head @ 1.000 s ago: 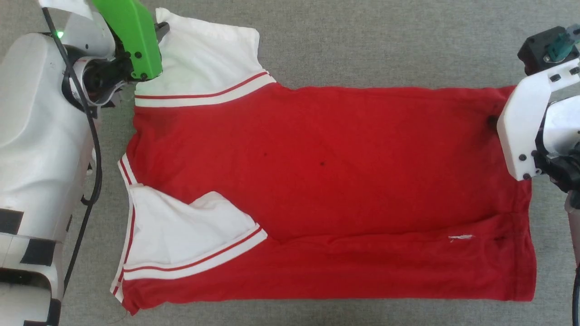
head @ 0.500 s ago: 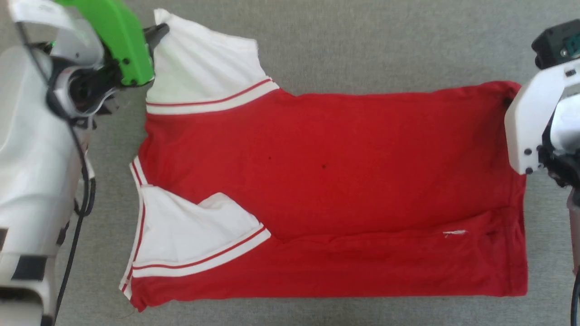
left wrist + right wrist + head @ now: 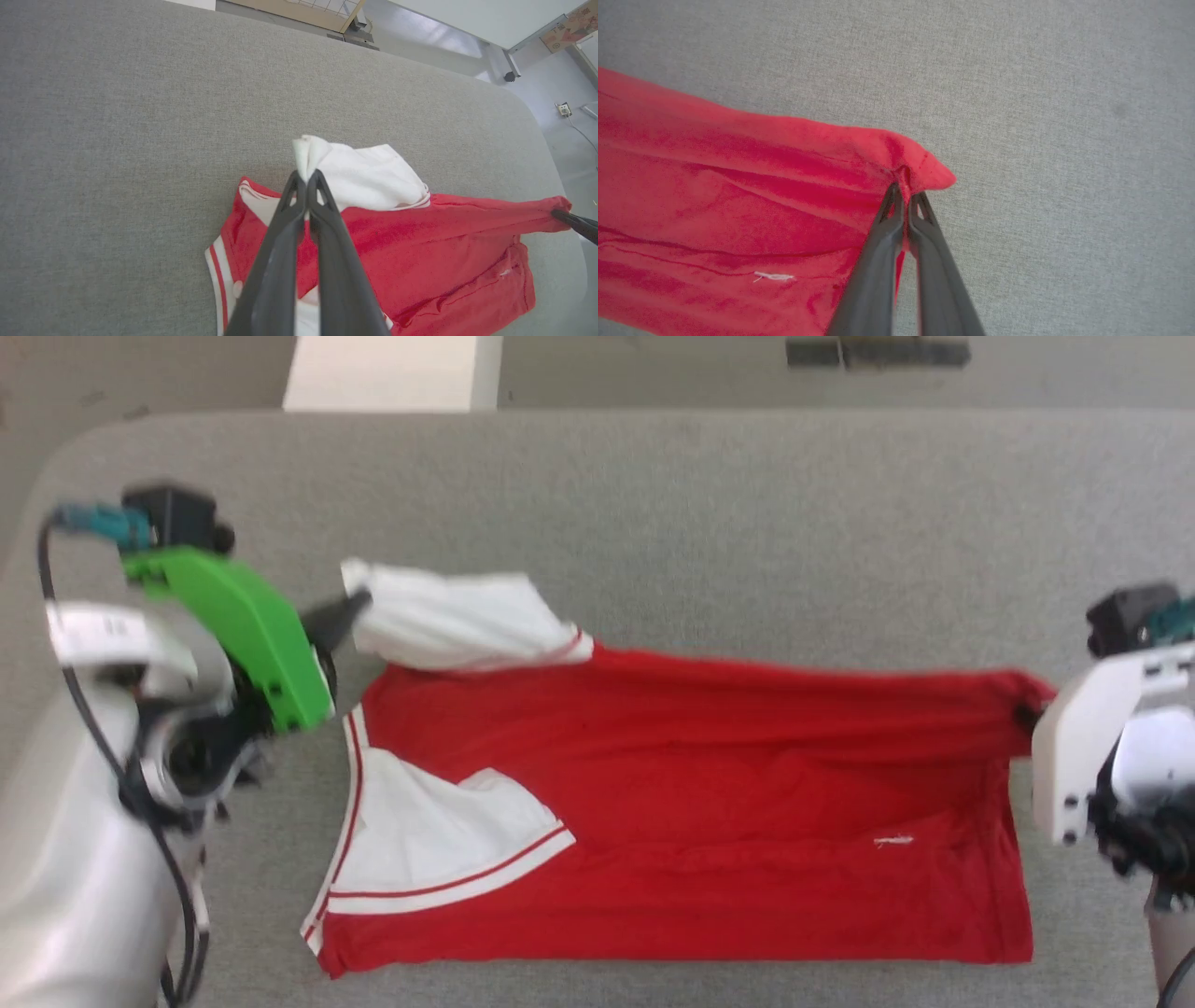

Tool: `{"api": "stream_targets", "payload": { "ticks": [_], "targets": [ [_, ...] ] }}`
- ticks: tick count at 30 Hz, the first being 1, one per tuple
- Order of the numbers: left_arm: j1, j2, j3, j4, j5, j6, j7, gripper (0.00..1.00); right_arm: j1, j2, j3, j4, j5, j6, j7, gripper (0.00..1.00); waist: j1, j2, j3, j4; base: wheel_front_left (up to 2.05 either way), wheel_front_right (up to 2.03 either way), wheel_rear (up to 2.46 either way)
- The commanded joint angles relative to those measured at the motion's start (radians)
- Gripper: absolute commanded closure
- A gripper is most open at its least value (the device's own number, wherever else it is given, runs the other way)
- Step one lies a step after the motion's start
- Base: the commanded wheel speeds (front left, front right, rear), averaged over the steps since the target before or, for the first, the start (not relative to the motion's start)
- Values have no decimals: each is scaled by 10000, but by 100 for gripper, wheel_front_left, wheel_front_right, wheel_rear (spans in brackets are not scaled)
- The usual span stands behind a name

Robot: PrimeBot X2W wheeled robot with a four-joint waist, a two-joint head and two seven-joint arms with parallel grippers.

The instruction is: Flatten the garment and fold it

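Red garment [image 3: 691, 821] mid grey table [image 3: 653, 485], left gripper [image 3: 307, 177] clamped on its white sleeve [image 3: 457, 616], right gripper [image 3: 906, 189] pinching probably a hem corner

garment [image 3: 709, 821] on table [image 3: 653, 495], hem [image 3: 1019, 896] at right

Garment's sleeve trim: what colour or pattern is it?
Sleeve trim: white with a thin red stripe; clearest in head view.

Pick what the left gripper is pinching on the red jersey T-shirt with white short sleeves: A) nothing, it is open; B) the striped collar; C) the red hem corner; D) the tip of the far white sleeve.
D: the left gripper is shut on the tip of the white sleeve of the red jersey T-shirt.
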Motion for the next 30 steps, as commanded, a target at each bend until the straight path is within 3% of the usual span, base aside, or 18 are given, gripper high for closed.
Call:
{"api": "stream_targets", "payload": {
  "ticks": [1, 13, 22, 23, 24, 25, 26, 30],
  "targets": [
    [452, 15, 93, -206, -157, 149, -91, 100, 260, 96, -84, 45, 43, -13, -111, 100, 1, 0, -683, 123, 0, 0, 0],
    [4055, 87, 721, -1627, -735, 1387, -670, 100, 1775, 403, -180, 355, 121, -13, -466, 100, 1, 0, -1300, 35, 0, 0, 0],
    [5666, -308, 491, -926, -1002, 2011, -651, 100, 2390, 563, 221, 1032, 151, -13, -923, 100, 1, 0, -1272, -105, 0, 0, 0],
    [5667, -333, 489, -837, -1012, 2033, -651, 100, 2398, 577, 240, 1069, 160, -13, -969, 60, 1, 0, -1289, -126, 0, 0, 0],
    [5670, -360, 530, -734, -1016, 2072, -707, 100, 2399, 591, 263, 1099, 222, -13, -1056, 0, 1, 0, -1343, -164, 0, 0, 0],
    [5674, -305, 501, -663, -953, 2104, -689, 38, 2408, 586, 272, 1095, 271, -13, -1100, 0, 1, 0, -1370, -186, 0, 0, 0],
    [5666, -252, 504, -612, -912, 2136, -681, 0, 2422, 561, 284, 1055, 357, -13, -1116, 0, 1, 0, -1415, -204, 0, 0, 0],
    [5714, 114, 609, -689, -731, 2417, -580, 0, 2578, 281, 168, 706, 823, -13, -1032, 0, 1, 0, -1708, -252, 0, 0, 0]
  ]
}}
